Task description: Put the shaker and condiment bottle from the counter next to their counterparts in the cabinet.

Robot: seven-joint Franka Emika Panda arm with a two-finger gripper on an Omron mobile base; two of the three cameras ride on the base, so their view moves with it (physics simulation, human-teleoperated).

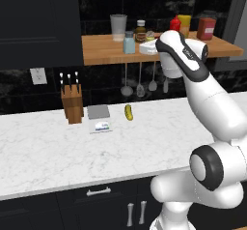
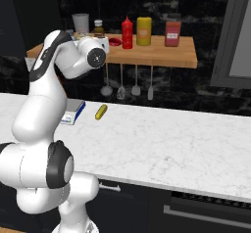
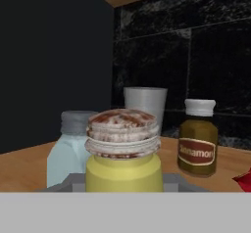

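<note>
Clearly the olive-yellow shaker (image 3: 123, 151) sits pinched in the gripper (image 3: 123, 190), close in front of the hand camera, its pinkish speckled top level with the grey cap of the pale blue shaker (image 3: 68, 151) just beside it. The step in hand looks like setting it down on the wooden cabinet shelf (image 1: 101, 50) next to that blue counterpart. To do this well, I would lower straight down until the base meets the board, keep it upright, leave a small gap from the blue shaker so it isn't nudged over, and only then spread the fingers and back out along the approach line, clear of the Cinnamon jar (image 3: 197, 138) and the grey cup (image 3: 145, 107) behind.

The hand view gives the grip and the near neighbours, but whether the shaker's base already touches the shelf cannot be told there. The left base view shows the wrist over the shelf near the blue shaker (image 1: 129, 43), with the counter (image 1: 43, 151) holding a knife block (image 1: 72, 103) and a yellow pickle-like thing (image 1: 129, 112). The right base view shows the red condiment bottle (image 2: 127, 33) already standing on the shelf just beside the wide yellow bottle (image 2: 143, 31), near a red boxy jar (image 2: 172, 33), so the shaker seems the last piece
</note>
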